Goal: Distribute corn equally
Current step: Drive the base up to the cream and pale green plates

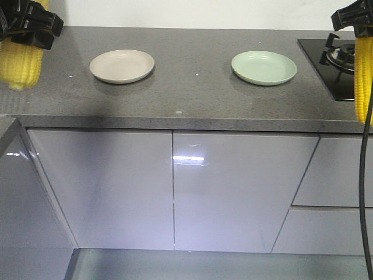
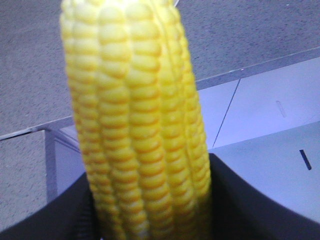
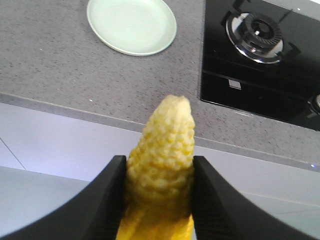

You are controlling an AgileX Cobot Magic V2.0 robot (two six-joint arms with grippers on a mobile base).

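From the front view I get the whole layout: a beige plate (image 1: 122, 65) on the left and a green plate (image 1: 263, 67) on the right, both bare, well apart on the grey surface (image 1: 192, 96), with a black stove (image 1: 338, 58) set in at the far right. That view catches only the lower ends of both arms at the top corners. The left cob (image 1: 22, 63) hangs down, left of the beige plate, and the right cob (image 1: 363, 81) hangs thick end down at the picture's right edge, in front of the stove, half cut off. The wrist views fill in the grip. In the left one, the left gripper (image 2: 150, 180) is closed on the left cob, whose kernels fill the picture between the dark fingers (image 2: 250, 210); past it I see the grey surface, pale cabinet fronts and the floor. In the right one, the right gripper (image 3: 159, 160) clamps the right cob just behind its pointed tip, one black finger (image 3: 105, 200) on each side. Beyond it lie the green plate to the far left and the stove's burner (image 3: 257, 32) to the far right. Both cobs are held clear above the surface, touching neither plate.
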